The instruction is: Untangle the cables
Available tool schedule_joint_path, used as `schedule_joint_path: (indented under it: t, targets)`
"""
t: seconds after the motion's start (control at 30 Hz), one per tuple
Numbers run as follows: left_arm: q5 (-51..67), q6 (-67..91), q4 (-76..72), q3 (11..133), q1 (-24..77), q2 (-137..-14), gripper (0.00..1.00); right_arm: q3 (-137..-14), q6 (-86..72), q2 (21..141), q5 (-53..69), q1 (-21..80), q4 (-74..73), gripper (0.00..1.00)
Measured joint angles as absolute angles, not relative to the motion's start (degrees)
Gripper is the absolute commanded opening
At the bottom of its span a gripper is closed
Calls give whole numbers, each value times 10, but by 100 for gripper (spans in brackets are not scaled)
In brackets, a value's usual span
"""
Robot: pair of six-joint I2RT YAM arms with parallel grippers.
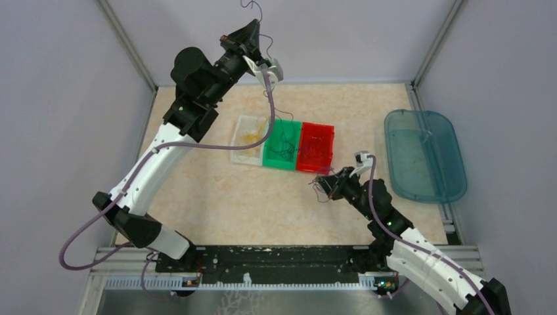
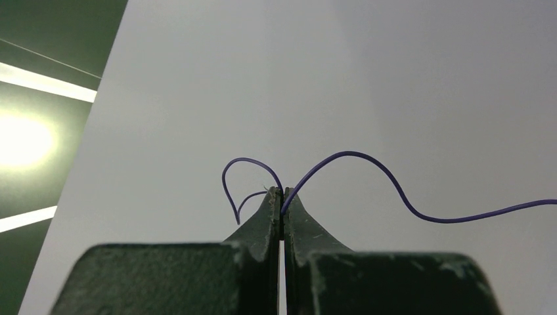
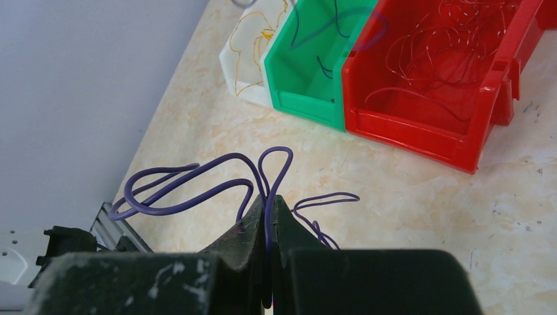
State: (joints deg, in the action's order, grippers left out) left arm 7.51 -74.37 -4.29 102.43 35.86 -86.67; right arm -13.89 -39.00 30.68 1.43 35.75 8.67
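My left gripper (image 1: 253, 26) is raised high near the back wall, shut on a thin dark purple cable (image 2: 368, 159). In the left wrist view the cable curls out to both sides of the gripper (image 2: 282, 191). My right gripper (image 1: 323, 185) sits low over the table in front of the red bin, shut on a loop of purple cable (image 3: 197, 172) that spreads in bends either side of the gripper (image 3: 268, 200). More purple cables (image 3: 315, 33) lie in the green bin (image 1: 272, 161), red ones (image 3: 453, 39) in the red bin (image 1: 328, 134) and yellow ones (image 3: 259, 29) in the white bin (image 1: 240, 157).
The three bins stand side by side mid-table. A teal tray (image 1: 423, 154) lies at the right edge. Grey walls close in the left, back and right sides. The left arm's thick grey-purple hose (image 1: 197, 146) hangs across the white bin's near side.
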Motion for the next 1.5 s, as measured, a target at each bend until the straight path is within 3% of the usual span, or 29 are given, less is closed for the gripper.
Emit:
schedule_joint_path:
  t: [0.3,0.97,1.3,1.5]
  targets:
    - [91,-750,-82,980,339,-899,0,-139,-392,269,5,357,57,0]
    - [93,-714,-117,1055,323,-948,0,-139,-403,279,1,357,51,0]
    - [105,-734,-154,931,316,-954,0,-139,-403,255,-4,357,37,0]
    - [111,-716,-152,923,316,-969,0,-139,-403,239,-11,357,29,0]
